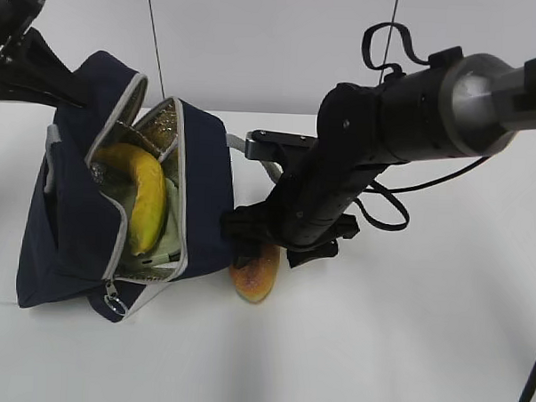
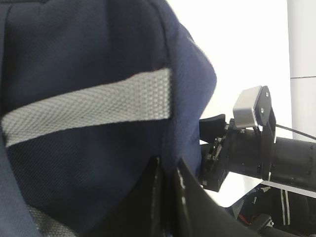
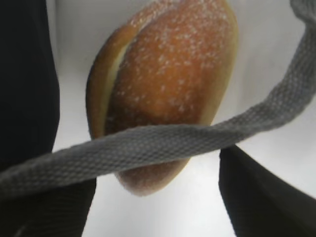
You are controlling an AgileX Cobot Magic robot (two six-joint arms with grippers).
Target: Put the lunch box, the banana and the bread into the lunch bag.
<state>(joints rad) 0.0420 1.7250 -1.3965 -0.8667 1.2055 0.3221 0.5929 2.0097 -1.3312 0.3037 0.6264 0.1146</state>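
The white tabletop (image 1: pixel 404 349) carries my navy lunch bag (image 1: pixel 62 236), lying open at nine o'clock. My left claw (image 2: pixel 168 197) is clenched on its fabric. Inside lie the banana (image 1: pixel 144 196) and, under it, the green-lidded lunch box (image 1: pixel 170 237). The bread (image 3: pixel 163 89) rests at the bag's three o'clock, between my right claw's (image 3: pixel 155 197) released fingers, beneath a grey strap (image 3: pixel 148 145).

A white table (image 1: pixel 404 349) meets a pale wall (image 1: pixel 257 40), crossed by thin dark cables (image 1: pixel 156 40).
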